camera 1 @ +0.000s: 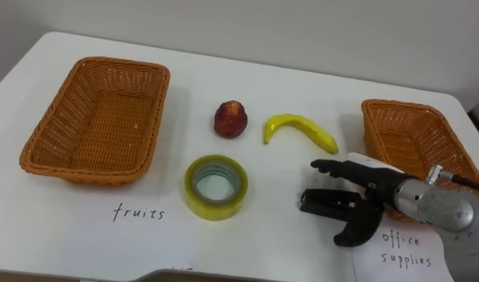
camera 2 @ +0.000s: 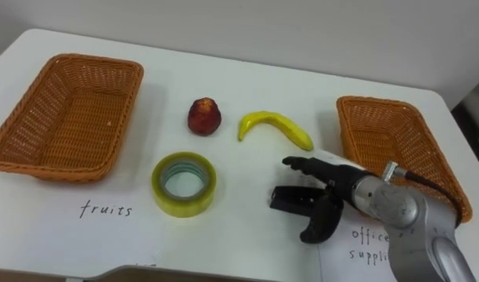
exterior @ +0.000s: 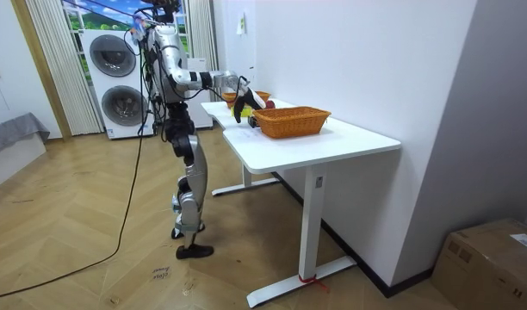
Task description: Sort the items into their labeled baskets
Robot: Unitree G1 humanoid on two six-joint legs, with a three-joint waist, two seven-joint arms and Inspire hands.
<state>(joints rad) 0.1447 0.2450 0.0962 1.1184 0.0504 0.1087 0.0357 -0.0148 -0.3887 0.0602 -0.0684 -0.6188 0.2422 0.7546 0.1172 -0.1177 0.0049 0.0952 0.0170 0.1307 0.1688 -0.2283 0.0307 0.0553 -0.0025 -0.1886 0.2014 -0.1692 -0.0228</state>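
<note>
A red apple-like fruit (camera 1: 230,119) and a yellow banana (camera 1: 298,128) lie side by side mid-table. Nearer me rests a roll of yellowish clear tape (camera 1: 216,207), flat on the table. The large wicker basket (camera 1: 157,117) at the left has "fruits" handwritten below it and holds nothing. A second, smaller wicker basket (camera 1: 372,137) at the right is also bare inside. My right hand (camera 1: 372,200) hovers low over the table just left of that basket, below the banana, fingers stretched leftward and thumb hanging down, open and holding nothing.
A white paper label (camera 1: 404,247) for office supplies lies under my right wrist at the table's front right. In the room view I stand at the white desk's (exterior: 332,142) far end, arm reaching over it, with washing machines (exterior: 117,82) behind.
</note>
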